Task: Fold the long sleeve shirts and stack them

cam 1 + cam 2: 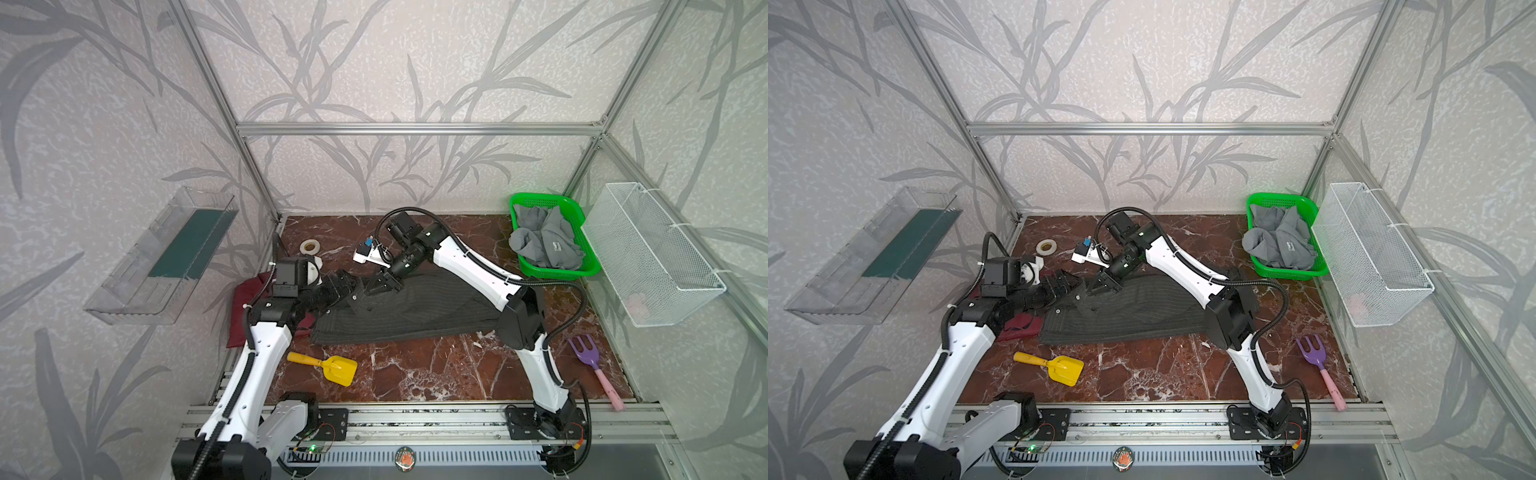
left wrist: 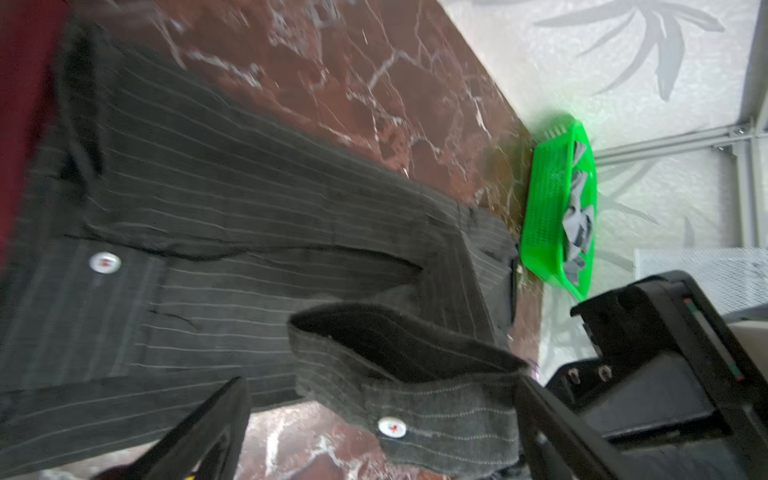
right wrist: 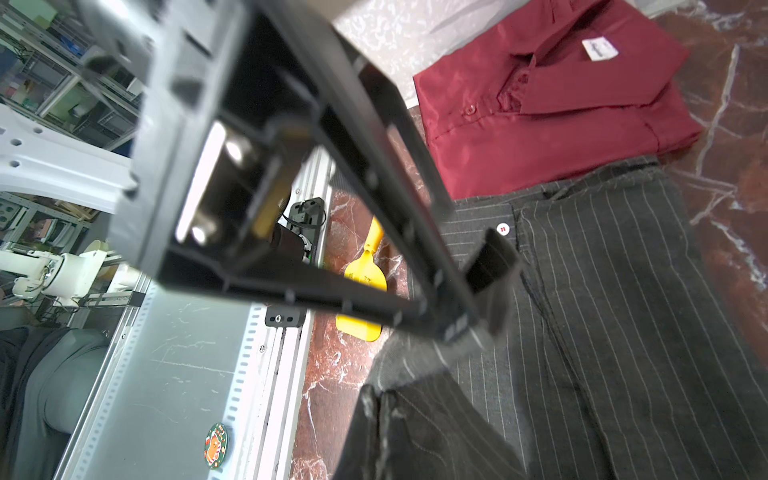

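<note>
item one, maroon shirt (image 3: 561, 108): lay folded to a compact rectangle, collar and white label up, at the left end of the desk (image 1: 415, 374); judged finished and the likely base of the stack. item two, pinstripe shirt (image 1: 415, 311): lay spread flat across the middle of the desk, one edge against the maroon shirt, with one sleeve cuff (image 2: 415, 403) raised off the cloth; judged mid-fold. the right pincer (image 3: 467, 332) was clenched on that sleeve end. the left pincer (image 1: 350, 286) stood released just beside it, with the cuff between its wide fingers in the left wrist view, gripping nothing. item three, grey shirt (image 1: 544, 243): lay crumpled in the green basket (image 1: 555, 272) at the far right corner of the desk, unfolded. remaining, by judgement: lay the sleeves in, fold the pinstripe body and set it on the maroon shirt, then fetch, fold and stack the grey shirt. about one third complete.
</note>
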`<state>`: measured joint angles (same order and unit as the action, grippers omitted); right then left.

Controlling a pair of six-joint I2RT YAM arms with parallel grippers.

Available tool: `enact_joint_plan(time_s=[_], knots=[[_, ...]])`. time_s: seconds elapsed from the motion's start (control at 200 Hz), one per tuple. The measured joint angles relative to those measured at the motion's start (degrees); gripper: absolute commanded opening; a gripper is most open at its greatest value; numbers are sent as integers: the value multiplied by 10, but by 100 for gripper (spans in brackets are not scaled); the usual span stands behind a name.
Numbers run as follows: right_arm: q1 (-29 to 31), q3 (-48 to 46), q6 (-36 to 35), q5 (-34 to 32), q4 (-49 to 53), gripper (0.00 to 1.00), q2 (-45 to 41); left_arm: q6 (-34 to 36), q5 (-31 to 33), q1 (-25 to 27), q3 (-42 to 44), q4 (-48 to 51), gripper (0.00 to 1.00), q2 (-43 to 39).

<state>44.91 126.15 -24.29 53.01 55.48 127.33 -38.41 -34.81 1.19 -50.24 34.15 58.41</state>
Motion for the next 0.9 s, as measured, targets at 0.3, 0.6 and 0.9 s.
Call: enact_joint_plan(time_s=[0.3, 0.6, 0.9], knots=[[0, -9, -4, 5, -6, 0, 0, 16, -79, -6, 17, -4, 96, -17], [0, -14, -7, 3, -3, 0, 0, 44, -69, -10, 26, 16, 94, 1], [9, -26, -8, 12, -13, 0, 0, 10, -41, -9, 42, -23, 88, 9]])
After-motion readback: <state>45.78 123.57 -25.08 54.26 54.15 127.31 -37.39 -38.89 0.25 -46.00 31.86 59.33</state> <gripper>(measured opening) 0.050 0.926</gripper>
